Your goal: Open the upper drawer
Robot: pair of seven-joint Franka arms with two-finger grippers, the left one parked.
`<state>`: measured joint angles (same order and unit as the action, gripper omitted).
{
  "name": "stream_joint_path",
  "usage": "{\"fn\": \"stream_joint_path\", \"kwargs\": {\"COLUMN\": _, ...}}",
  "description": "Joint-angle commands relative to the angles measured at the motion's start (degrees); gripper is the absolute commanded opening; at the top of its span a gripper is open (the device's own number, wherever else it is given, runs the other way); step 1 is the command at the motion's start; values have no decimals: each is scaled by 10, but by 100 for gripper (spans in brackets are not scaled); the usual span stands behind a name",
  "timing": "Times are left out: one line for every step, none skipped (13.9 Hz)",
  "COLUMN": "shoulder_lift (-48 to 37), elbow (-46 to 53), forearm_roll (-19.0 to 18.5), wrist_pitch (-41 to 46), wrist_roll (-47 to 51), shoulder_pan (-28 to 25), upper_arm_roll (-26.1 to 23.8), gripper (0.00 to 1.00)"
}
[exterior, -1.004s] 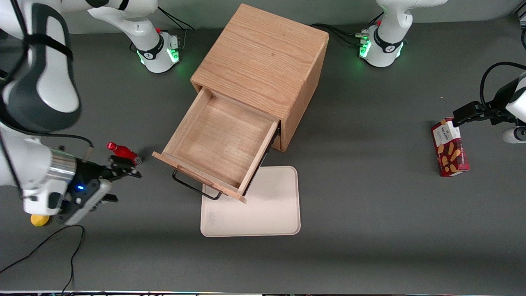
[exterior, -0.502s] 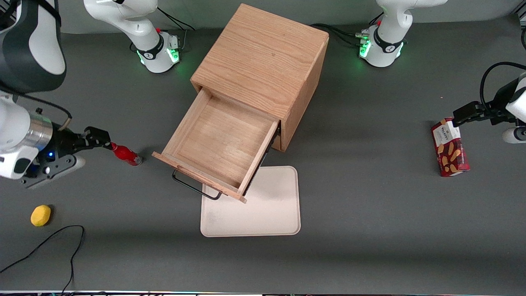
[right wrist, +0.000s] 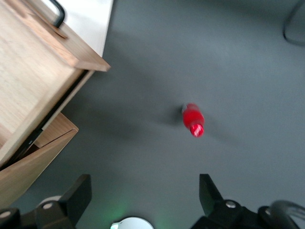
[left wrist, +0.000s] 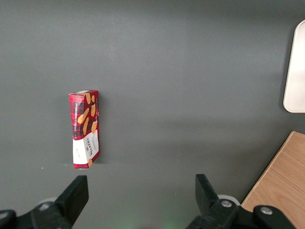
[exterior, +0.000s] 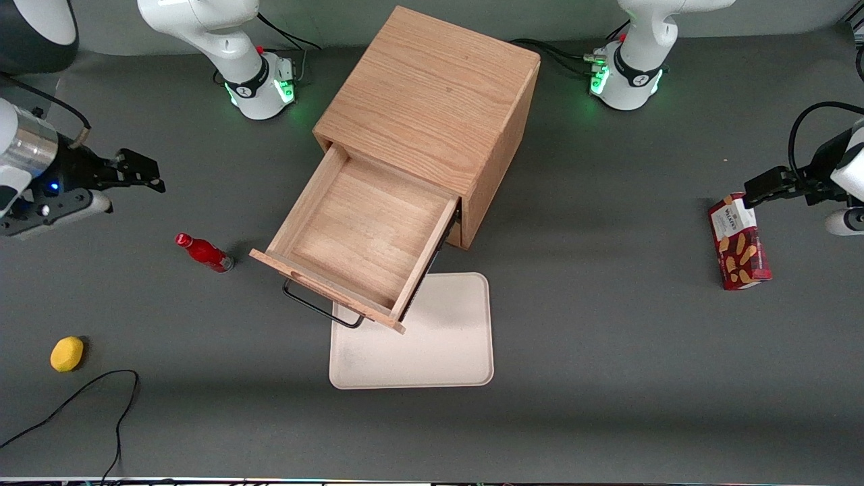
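Observation:
The upper drawer [exterior: 358, 236] of the oak cabinet [exterior: 432, 101] is pulled far out, and its light-wood box is bare inside. Its thin black wire handle [exterior: 320, 312] hangs over the cream tray. The drawer also shows in the right wrist view [right wrist: 33, 76], with the handle [right wrist: 58, 12]. The lower drawer is hidden beneath it. My right gripper [exterior: 143, 173] is open and holds nothing. It hangs high above the table toward the working arm's end, well away from the drawer and farther from the front camera than the red bottle.
A flat cream tray [exterior: 432, 344] lies on the table in front of the cabinet. A red bottle [exterior: 202, 252] lies beside the drawer and shows in the right wrist view [right wrist: 193, 119]. A yellow ball [exterior: 67, 354] and a black cable [exterior: 101, 391] lie nearer the camera. A red biscuit box [exterior: 738, 243] lies toward the parked arm's end.
My right gripper has moved away from the front camera, from beside the yellow ball past the red bottle. The drawer has not moved.

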<state>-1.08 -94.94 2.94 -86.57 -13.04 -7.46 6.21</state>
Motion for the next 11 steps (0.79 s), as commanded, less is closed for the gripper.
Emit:
{"fn": "stream_joint_path", "kwargs": {"shoulder_lift": -44, "elbow": -60, "forearm_roll": -8, "wrist_pitch": -13, "wrist_roll": 49, "shoulder_pan": -6, "upper_arm_roll": 21, "gripper": 100}}
{"fn": "stream_joint_path", "kwargs": {"shoulder_lift": -48, "elbow": -62, "forearm_roll": -7, "wrist_pitch": -9, "wrist_roll": 56, "shoulder_pan": -5, "upper_arm_roll": 29, "gripper": 100}}
{"fn": "stream_joint_path", "kwargs": {"shoulder_lift": -47, "elbow": -62, "forearm_roll": -7, "wrist_pitch": -7, "wrist_roll": 77, "shoulder_pan": -6, "upper_arm_roll": 41, "gripper": 100}}
{"fn": "stream_joint_path", "kwargs": {"shoulder_lift": -44, "elbow": -59, "forearm_roll": -7, "wrist_pitch": -1, "wrist_roll": 89, "shoulder_pan": -6, "upper_arm_roll": 42, "gripper": 100}}
{"fn": "stream_joint_path", "kwargs": {"shoulder_lift": -43, "elbow": -57, "forearm_roll": -6, "wrist_pitch": 4, "wrist_roll": 90, "shoulder_pan": -4, "upper_arm_roll": 46, "gripper": 100}}
{"fn": "stream_joint_path", "kwargs": {"shoulder_lift": -41, "elbow": -54, "forearm_roll": -5, "wrist_pitch": 3, "wrist_roll": 89, "shoulder_pan": -1, "upper_arm_roll": 49, "gripper": 100}}
{"fn": "stream_joint_path", "kwargs": {"shoulder_lift": -38, "elbow": -49, "forearm_roll": -6, "wrist_pitch": 2, "wrist_roll": 89, "shoulder_pan": -3, "upper_arm_roll": 56, "gripper": 100}}
{"fn": "stream_joint_path", "kwargs": {"shoulder_lift": -33, "elbow": -47, "forearm_roll": -6, "wrist_pitch": -6, "wrist_roll": 89, "shoulder_pan": -3, "upper_arm_roll": 57, "gripper": 100}}
{"fn": "stream_joint_path", "kwargs": {"shoulder_lift": -28, "elbow": -45, "forearm_roll": -6, "wrist_pitch": -25, "wrist_roll": 89, "shoulder_pan": -3, "upper_arm_roll": 57, "gripper": 100}}
{"fn": "stream_joint_path", "kwargs": {"shoulder_lift": -22, "elbow": -43, "forearm_roll": -6, "wrist_pitch": -42, "wrist_roll": 89, "shoulder_pan": -3, "upper_arm_roll": 57, "gripper": 100}}
{"fn": "stream_joint_path", "kwargs": {"shoulder_lift": -15, "elbow": -44, "forearm_roll": -9, "wrist_pitch": -59, "wrist_roll": 88, "shoulder_pan": -5, "upper_arm_roll": 57, "gripper": 100}}
